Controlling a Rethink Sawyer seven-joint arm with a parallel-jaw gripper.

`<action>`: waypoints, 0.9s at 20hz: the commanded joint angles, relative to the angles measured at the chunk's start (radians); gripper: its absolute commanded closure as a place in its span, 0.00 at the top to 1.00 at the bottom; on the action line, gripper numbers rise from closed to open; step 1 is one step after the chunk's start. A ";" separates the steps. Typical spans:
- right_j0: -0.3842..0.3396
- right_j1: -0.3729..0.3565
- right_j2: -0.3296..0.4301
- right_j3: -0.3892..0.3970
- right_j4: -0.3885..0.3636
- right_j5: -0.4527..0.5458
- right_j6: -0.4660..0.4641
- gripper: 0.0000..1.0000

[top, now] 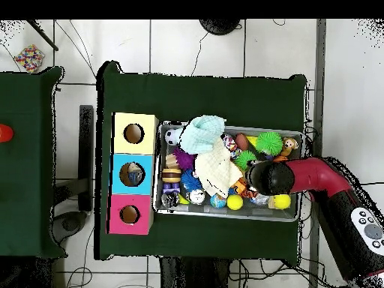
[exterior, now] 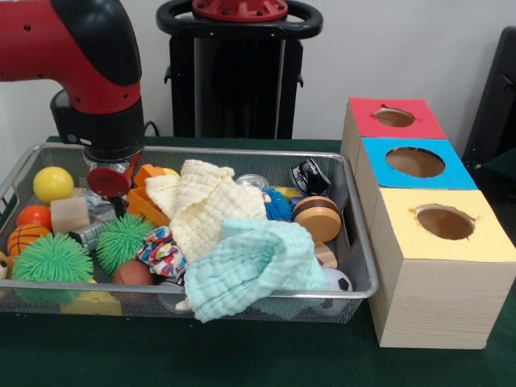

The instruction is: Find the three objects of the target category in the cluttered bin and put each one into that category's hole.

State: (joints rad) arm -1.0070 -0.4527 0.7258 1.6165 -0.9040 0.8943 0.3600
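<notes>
Mostly balls, 2 cloths [exterior: 230, 242] fill wire bin [exterior: 359, 278]; claw [exterior: 109, 189] inside bin, grip state unclear; 3-hole box [exterior: 427, 234] beside.

Red arm [exterior: 89, 72] low, wrist vertical.

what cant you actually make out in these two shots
- Gripper: open or shut is unclear; in the front view toys crowd it, in the overhead view the arm covers it.
- Under the cream cloth and mint cloth: both views blocked.
- Inside the yellow box hole and red box hole: nothing can be made out.
- The object in the blue box hole: too small, overhead view.
</notes>
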 commanded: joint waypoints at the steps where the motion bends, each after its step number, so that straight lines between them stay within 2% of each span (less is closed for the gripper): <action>1: 0.012 0.035 0.076 0.020 0.038 0.025 -0.225 1.00; 12: 0.053 -0.006 0.072 -0.002 0.074 0.095 -0.218 1.00; 16: 0.061 -0.021 0.063 -0.002 0.068 0.091 -0.212 1.00; 18: 0.082 -0.044 0.040 -0.008 0.039 0.083 -0.189 1.00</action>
State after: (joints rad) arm -0.9689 -0.4758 0.7324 1.6168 -0.8646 0.9048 0.3600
